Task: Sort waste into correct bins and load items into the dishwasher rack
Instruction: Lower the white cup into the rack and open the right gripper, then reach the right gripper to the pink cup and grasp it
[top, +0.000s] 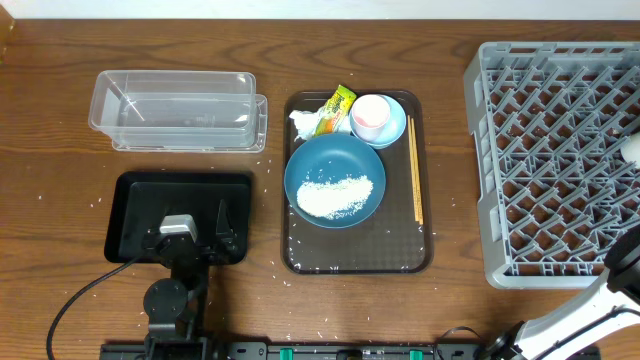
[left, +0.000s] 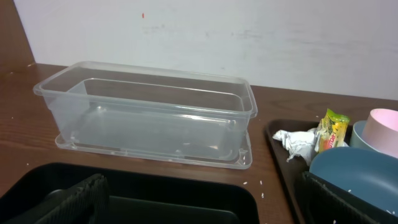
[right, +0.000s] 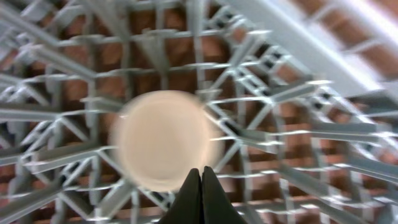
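The heap of rice (top: 335, 195) lies in the dark-blue dish (top: 335, 160) on the brown tray (top: 355, 252). Behind it are the tissue (top: 303, 122), the wrapper (top: 338, 105), and the pink cup (top: 372, 115) in the light-blue bowl (top: 397, 130). Chopsticks (top: 415, 180) lie along the tray's right side. My left gripper (top: 190, 238) is open and empty over the black tray (top: 130, 205), facing the clear tub (left: 155, 112). My right gripper (right: 201, 173) is shut and empty above the rack (top: 550, 150). The blurred white cup (right: 163, 140) stands in the rack just beyond its tips.
Loose rice grains dot the table around the brown tray and near the black tray (left: 155, 186). In the left wrist view the tissue (left: 297, 142), wrapper (left: 333, 127), pink cup (left: 382, 130) and dish (left: 354, 165) show at the right. The right arm (top: 600, 300) crosses the rack's front corner.
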